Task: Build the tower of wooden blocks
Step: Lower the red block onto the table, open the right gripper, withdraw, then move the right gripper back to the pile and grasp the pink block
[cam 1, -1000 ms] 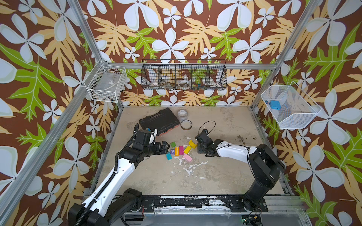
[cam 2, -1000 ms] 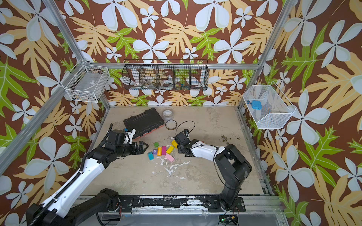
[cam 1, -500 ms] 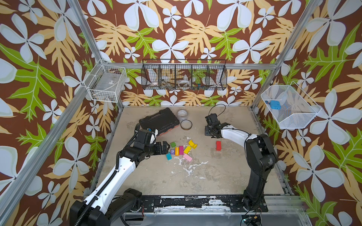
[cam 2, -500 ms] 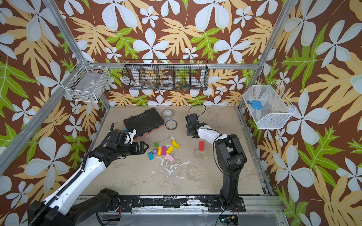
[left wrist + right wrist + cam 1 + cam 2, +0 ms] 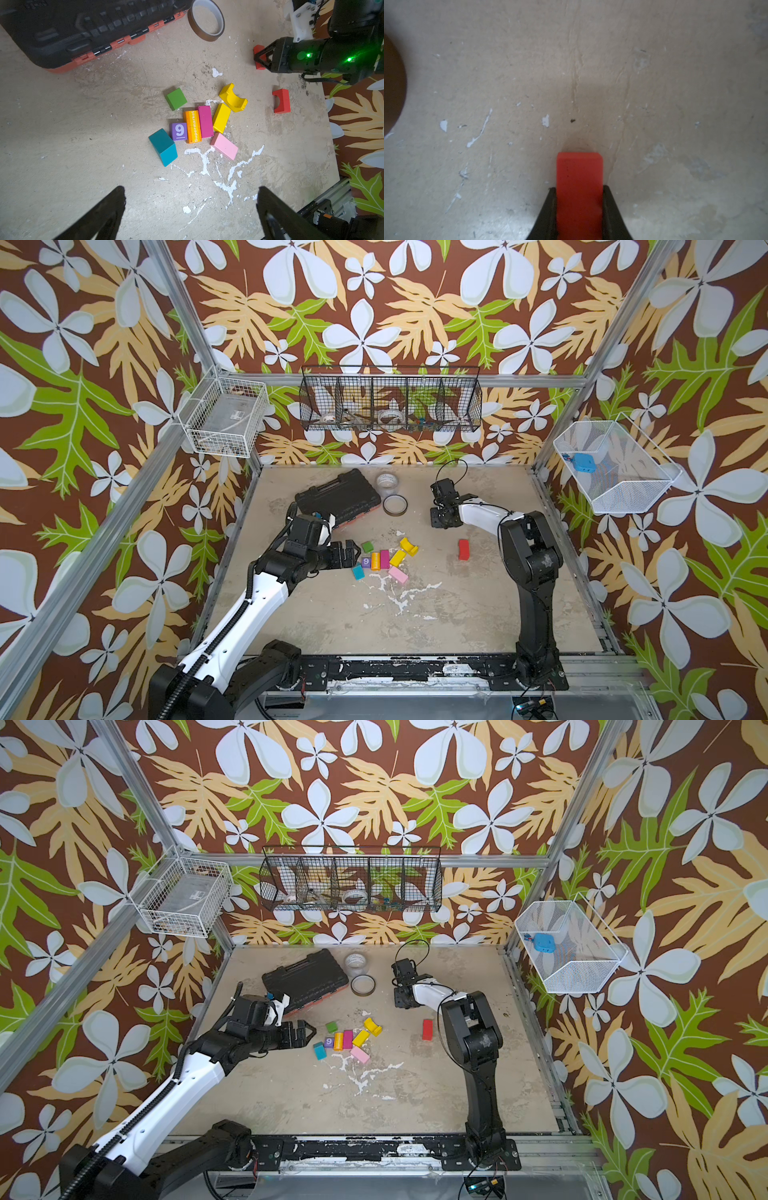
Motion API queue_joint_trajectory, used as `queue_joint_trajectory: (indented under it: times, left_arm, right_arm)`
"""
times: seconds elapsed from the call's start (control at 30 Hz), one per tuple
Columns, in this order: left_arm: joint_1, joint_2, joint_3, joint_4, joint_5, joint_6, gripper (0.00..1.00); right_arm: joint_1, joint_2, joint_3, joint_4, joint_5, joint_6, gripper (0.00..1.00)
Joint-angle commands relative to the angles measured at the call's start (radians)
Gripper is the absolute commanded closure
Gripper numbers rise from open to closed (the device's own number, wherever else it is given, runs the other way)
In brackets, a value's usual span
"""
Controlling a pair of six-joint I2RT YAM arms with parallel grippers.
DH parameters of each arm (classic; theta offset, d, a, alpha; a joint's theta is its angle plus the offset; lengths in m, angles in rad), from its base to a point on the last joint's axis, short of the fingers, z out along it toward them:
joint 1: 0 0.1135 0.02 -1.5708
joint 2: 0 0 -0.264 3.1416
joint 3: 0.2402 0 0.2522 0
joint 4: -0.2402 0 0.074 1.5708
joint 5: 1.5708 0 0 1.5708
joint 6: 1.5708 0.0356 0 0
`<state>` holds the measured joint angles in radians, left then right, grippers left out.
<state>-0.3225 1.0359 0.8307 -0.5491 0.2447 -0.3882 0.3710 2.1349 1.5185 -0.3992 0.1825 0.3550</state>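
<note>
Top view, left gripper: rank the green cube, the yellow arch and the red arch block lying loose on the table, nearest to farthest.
1. green cube: right beside the open left gripper, just to its right.
2. yellow arch: farther right, mid-table.
3. red arch block: alone, farthest right.

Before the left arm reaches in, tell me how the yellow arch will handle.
Yellow arch: likely rigid, solid painted wood. It rests on a flat side, so it should slide, not roll. Smooth paint may slip in the jaws.
</note>
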Motion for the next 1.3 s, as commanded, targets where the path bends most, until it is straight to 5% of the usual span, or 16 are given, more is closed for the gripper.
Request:
queue_joint_trajectory:
  times: [0.0, 0.5, 0.8, 1.03, 1.27]
  left_arm:
    - [-0.002, 0.003, 0.005, 0.003, 0.008, 0.014, 0.0]
    - [-0.002, 0.006, 0.005, 0.002, 0.007, 0.014, 0.0]
    - [-0.001, 0.003, 0.005, 0.002, 0.004, 0.014, 0.0]
    - [-0.002, -0.014, 0.005, 0.001, -0.002, 0.012, 0.0]
    - [-0.001, -0.012, 0.008, -0.002, -0.015, 0.009, 0.0]
  right_arm:
    - [-0.013, 0.0, -0.003, -0.015, -0.005, -0.001, 0.78]
    - [-0.024, -0.075, -0.032, -0.025, 0.003, 0.015, 0.35]
    - [0.003, -0.403, -0.193, -0.002, 0.018, 0.075, 0.25]
    - [0.228, -0.7, -0.39, 0.056, 0.079, 0.135, 0.13]
    - [0.471, -0.756, -0.458, 0.013, 0.189, 0.234, 0.15]
